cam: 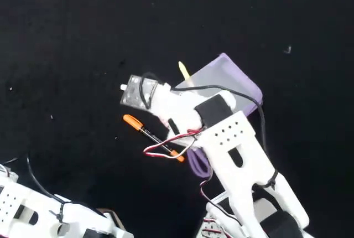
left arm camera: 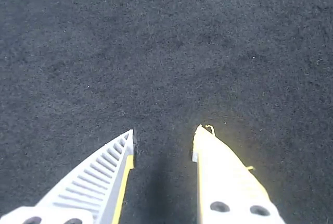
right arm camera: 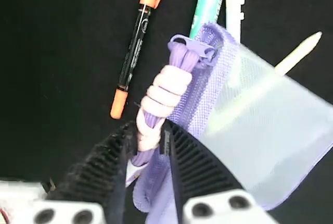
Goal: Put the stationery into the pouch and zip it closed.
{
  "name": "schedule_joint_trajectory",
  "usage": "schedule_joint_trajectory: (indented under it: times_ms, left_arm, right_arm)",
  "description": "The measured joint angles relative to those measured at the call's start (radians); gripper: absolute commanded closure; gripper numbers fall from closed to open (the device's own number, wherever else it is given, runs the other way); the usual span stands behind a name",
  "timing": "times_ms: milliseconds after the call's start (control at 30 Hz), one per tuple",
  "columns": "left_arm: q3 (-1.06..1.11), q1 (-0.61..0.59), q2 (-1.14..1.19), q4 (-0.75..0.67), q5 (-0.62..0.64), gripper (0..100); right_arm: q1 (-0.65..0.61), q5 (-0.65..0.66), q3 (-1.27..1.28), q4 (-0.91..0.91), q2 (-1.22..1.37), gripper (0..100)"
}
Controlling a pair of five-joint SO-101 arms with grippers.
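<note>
Purple mesh zip pouch, on black cloth, is pinched by its pink ribbed pull in the right gripper, the left gripper parted, empty; unanchored, it may be dragged, the orange marker at nine o'clock left out.

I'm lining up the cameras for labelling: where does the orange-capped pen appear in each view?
High view: the orange-capped pen lies on the black table, left of the purple pouch in the picture.
Left wrist view: the open left pincer over the table, away from the pen.
Right wrist view: the pen beside the pouch, past the right pincer shut on the zipper pull.
Shared landmark: the pouch.
</note>
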Motion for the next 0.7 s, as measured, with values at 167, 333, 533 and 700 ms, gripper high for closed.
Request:
schedule_joint_trajectory:
  times_ms: [167, 333, 533, 700]
  left_arm:
    - [0.0, 0.0, 0.0, 0.0, 0.0, 81]
    - [0.0, 0.006, 0.0, 0.0, 0.002, 81]
    - [0.029, 0.115, 0.0, 0.0, -0.023, 81]
    - [0.031, 0.238, 0.0, 0.028, -0.058, 80]
  right_arm:
    - [0.006, 0.101, 0.0, 0.044, -0.006, 98.8]
    - [0.012, 0.146, 0.015, 0.106, -0.041, 98.8]
    - [0.014, 0.147, 0.094, 0.178, -0.273, 98.8]
    - [0.014, 0.147, 0.203, 0.207, -0.509, 98.8]
